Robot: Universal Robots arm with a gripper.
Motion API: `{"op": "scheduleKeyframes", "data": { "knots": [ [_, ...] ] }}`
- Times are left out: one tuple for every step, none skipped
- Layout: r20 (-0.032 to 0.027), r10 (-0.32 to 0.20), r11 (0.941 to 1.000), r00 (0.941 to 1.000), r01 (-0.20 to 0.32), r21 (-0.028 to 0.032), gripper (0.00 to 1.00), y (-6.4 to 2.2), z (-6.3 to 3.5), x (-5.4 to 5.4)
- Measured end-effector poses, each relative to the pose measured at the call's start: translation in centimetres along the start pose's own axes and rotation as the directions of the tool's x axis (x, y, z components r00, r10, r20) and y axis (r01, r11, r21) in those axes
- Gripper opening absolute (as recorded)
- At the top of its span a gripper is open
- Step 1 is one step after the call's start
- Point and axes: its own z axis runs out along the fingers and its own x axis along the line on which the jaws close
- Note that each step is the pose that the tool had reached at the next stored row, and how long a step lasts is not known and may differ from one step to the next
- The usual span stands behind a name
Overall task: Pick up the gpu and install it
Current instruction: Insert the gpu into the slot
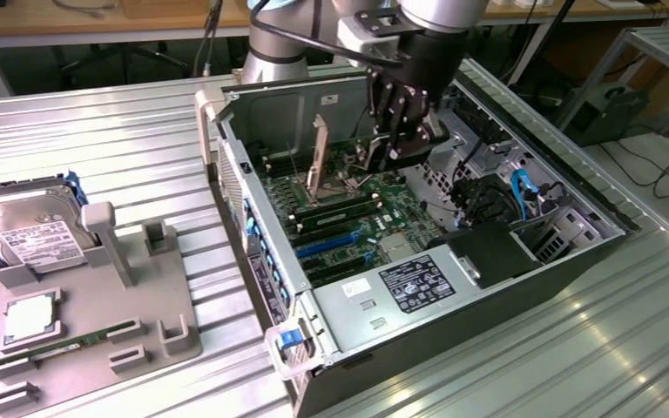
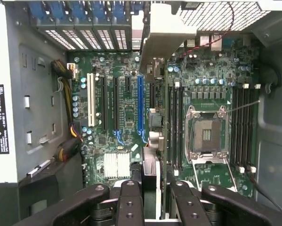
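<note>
The gripper (image 1: 399, 144) hangs inside the open computer case (image 1: 567, 187), fingers (image 2: 131, 202) clamped on the gpu (image 2: 152, 136), held edge-on with its silver bracket (image 2: 162, 40) at the far end from the fingers. Directly beneath lies the motherboard (image 2: 126, 122); the blue expansion slot (image 2: 140, 108) runs just beside the card, the CPU socket (image 2: 206, 134) on its other side.

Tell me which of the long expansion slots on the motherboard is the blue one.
The blue slot is the long one nearest the gpu held in the gripper. The white slot and the black ones between them lie farther off.
</note>
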Motion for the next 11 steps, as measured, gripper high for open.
{"op": "scheduleKeyframes", "data": {
  "knots": [
    [0.0001,0.0,1.0,1.0,0.0,0.0,0.27,0.33,0.33,-0.1],
    [0.0003,0.0,1.0,1.0,0.0,0.0001,0.27,0.58,0.59,-0.2],
    [0.0003,0.0,1.0,1.0,0.0,0.0001,0.27,0.76,0.8,-0.3],
    [0.0002,0.0,1.0,1.0,0.0,0.0,0.27,1.05,1.12,-0.4],
    [0.0001,0.0,1.0,1.0,0.0,0.0,0.27,1.3,1.39,-0.5],
    [0.0002,0.0,1.0,1.0,0.0,0.0001,0.27,1.58,1.74,-0.5],
    [0.0003,0.0,1.0,1.0,0.0,0.0001,0.27,1.66,1.94,-0.5],
    [0.0001,0.0,1.0,1.0,0.0,0.0,0.27,1.69,2.29,-0.5],
    [0.0001,0.0,1.0,1.0,0.0,0.0,0.27,1.7,2.49,-0.5],
    [0.0002,0.0,1.0,1.0,0.0,0.0,0.27,1.72,2.69,-0.4],
    [0.0002,0.0,1.0,1.0,0.0,0.0,0.27,1.77,2.89,-0.4]
  ]
}}
